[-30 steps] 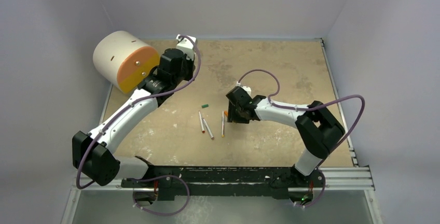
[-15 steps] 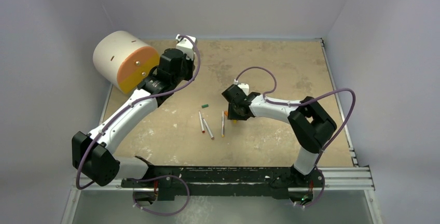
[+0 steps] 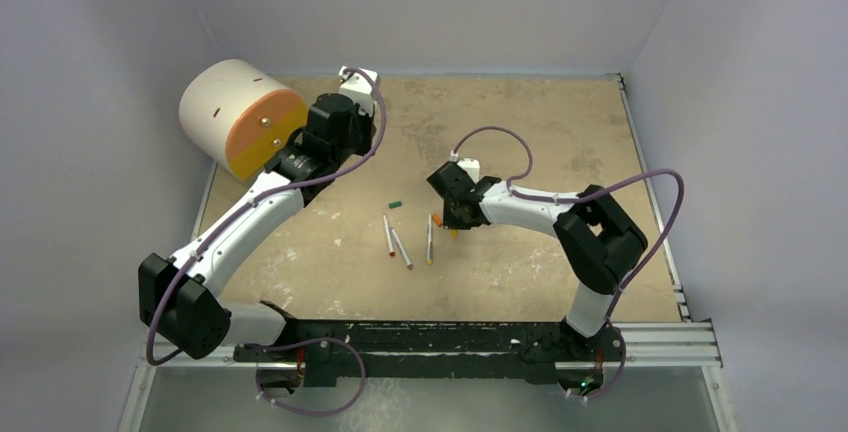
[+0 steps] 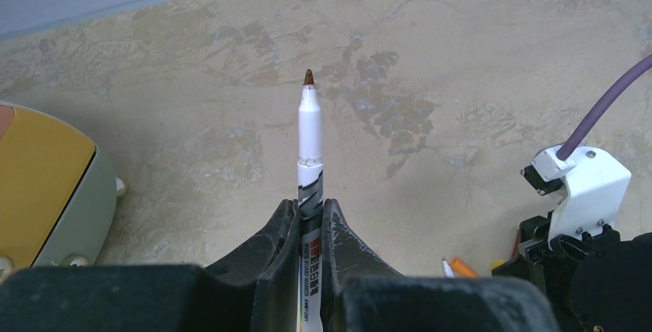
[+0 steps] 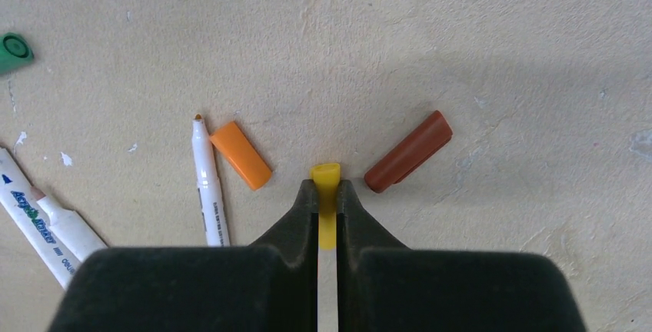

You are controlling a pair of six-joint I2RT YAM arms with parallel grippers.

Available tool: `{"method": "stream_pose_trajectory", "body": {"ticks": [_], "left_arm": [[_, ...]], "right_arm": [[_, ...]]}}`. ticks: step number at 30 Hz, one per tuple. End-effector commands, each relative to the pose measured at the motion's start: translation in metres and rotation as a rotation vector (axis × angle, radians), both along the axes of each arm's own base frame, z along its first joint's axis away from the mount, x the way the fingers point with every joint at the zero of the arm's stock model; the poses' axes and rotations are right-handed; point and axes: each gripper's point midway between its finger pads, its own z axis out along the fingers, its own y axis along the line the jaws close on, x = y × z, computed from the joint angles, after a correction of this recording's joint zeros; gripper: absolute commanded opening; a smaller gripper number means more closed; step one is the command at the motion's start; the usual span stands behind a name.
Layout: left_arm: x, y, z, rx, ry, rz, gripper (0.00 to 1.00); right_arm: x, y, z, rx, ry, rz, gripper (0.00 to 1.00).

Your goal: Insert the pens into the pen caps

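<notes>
Your inventory, operator, as the desk stood:

1. Desk (image 3: 540, 122): a tan, mottled top with darker blotches and white flecks.
2. Drum (image 3: 225, 102): a white cylinder with an orange face, which sat at your far-left corner.
3. Green cap (image 3: 395, 204): it lay alone, just beyond the pens.
4. Red-ended pen (image 3: 388, 235) and grey-ended pen (image 3: 402, 249): they lay close together at mid-desk.
5. Orange-ended pen (image 3: 430, 240): it lay flat, near the right of that pair.
6. Orange cap (image 5: 241, 155): it lay just beside that pen's tip.
7. Yellow cap (image 5: 326, 194): its near end was in view.
8. Dark red-brown cap (image 5: 408, 152): it lay slanted, just right of the yellow one.
</notes>
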Motion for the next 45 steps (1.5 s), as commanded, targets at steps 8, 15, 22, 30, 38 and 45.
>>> {"method": "stream_pose_trajectory", "body": {"ticks": [8,15,22,30,38,45], "left_arm": [[-0.01,-0.043,0.029,-0.236,-0.03,-0.156,0.0],[-0.044,-0.1,0.075,-0.628,-0.098,-0.472,0.0],[-0.082,-0.133,0.128,-1.011,-0.184,-0.752,0.0],[-0.087,-0.155,0.125,-0.969,-0.18,-0.798,0.0],[-0.09,-0.163,0.122,-0.955,-0.157,-0.817,0.0],[-0.088,-0.164,0.121,-0.934,-0.153,-0.808,0.0]], "right_arm": [[0.04,0.015,0.131,0.227,-0.295,0.105,0.0],[0.08,-0.021,0.284,0.527,-0.727,0.149,0.0],[0.068,-0.029,0.391,0.693,-1.077,0.195,0.0],[0.048,-0.021,0.436,0.85,-1.207,0.288,0.0],[0.048,-0.011,0.442,0.868,-1.206,0.345,0.0],[0.049,-0.006,0.433,0.877,-1.182,0.36,0.0]]}}
